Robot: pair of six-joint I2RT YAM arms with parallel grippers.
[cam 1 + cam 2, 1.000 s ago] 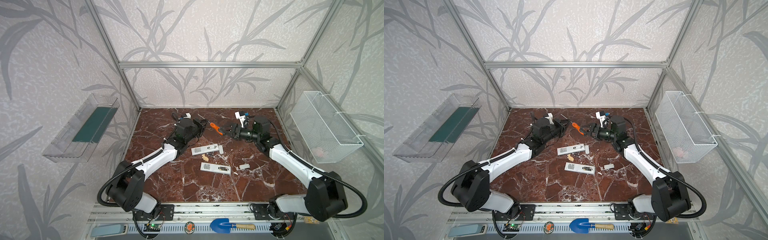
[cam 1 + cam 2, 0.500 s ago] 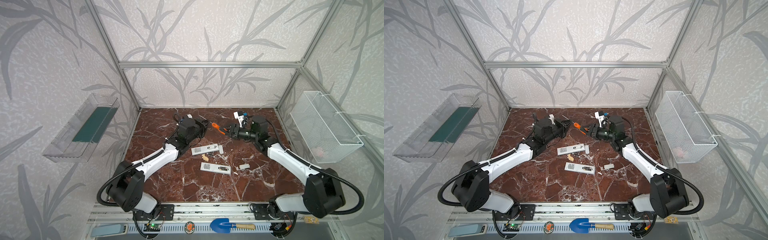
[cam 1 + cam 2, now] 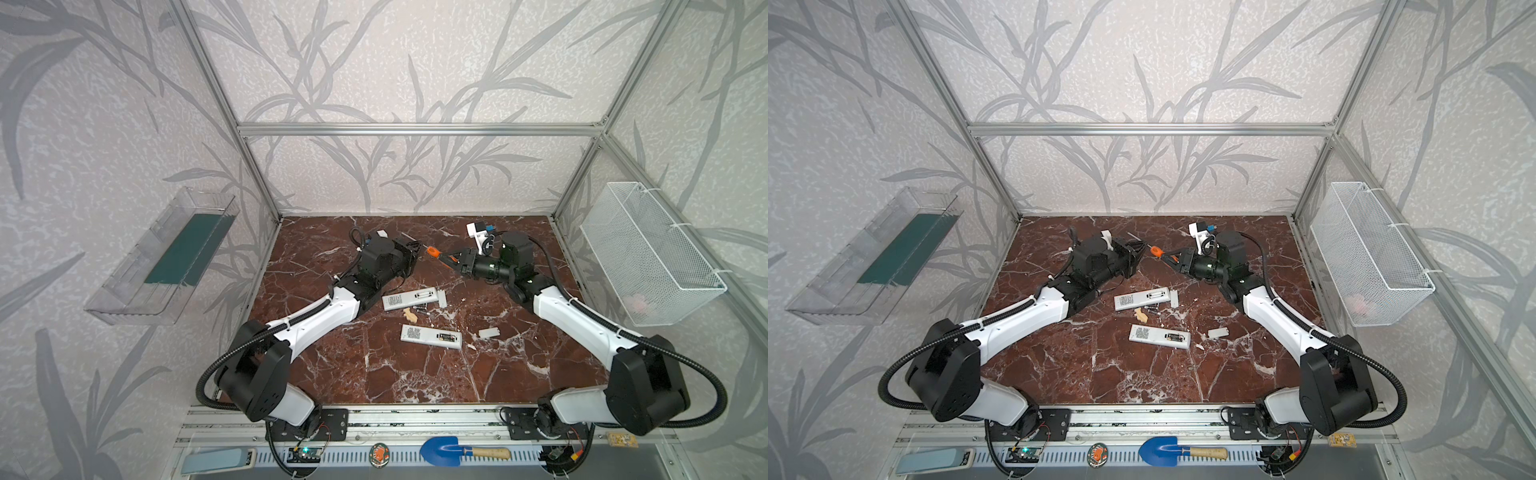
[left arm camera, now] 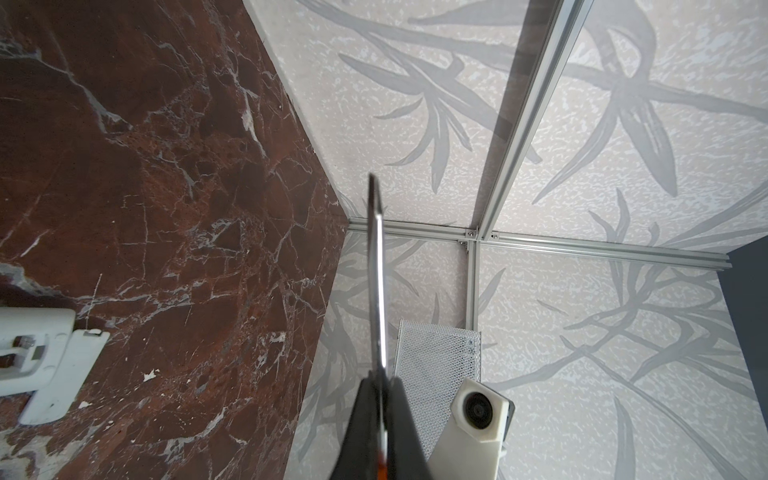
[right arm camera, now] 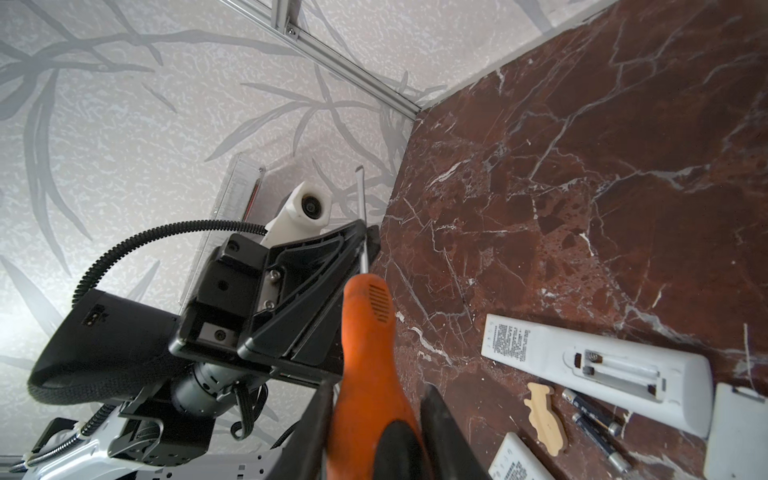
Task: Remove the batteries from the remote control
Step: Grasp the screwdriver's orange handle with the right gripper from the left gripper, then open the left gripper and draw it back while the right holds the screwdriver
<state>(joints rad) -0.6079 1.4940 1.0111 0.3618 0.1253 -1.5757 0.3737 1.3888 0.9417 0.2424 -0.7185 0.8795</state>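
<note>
over the rear middle of the red-brown marble surface (image 3: 374,374), a screwdriver with an orange plastic handle and a thin steel shaft (image 5: 365,328) is held in the air between both arms, which reads as a hand-over. the left gripper (image 4: 376,384) is clamped tight on the shaft just ahead of the handle, so the blade sticks out past its fingers and the handle is left free. the right gripper (image 5: 378,386) meets it from the opposite side, jaws drawn narrow around the handle, with both fingers seeming to press on it. that end gives the firmer hold for prying. nearer the middle of the surface lie 2 flat white plastic remotes, backs up and covers off. the rear remote control (image 3: 409,298) shows an empty bay. a few small dark cylindrical batteries with silvery ends (image 5: 596,423) lie loose on the marble just beside it, next to a small tan wooden piece (image 5: 544,419). a small flat white cover (image 3: 443,298) lies at its end. the front remote control (image 3: 430,336) seems to hold dark cells (image 3: 446,336) in its bay, so i judge the task about half done. a second cover (image 3: 488,332) lies just beside it. next, the left gripper would likely need to let go before the blade can lever those cells out.
</note>
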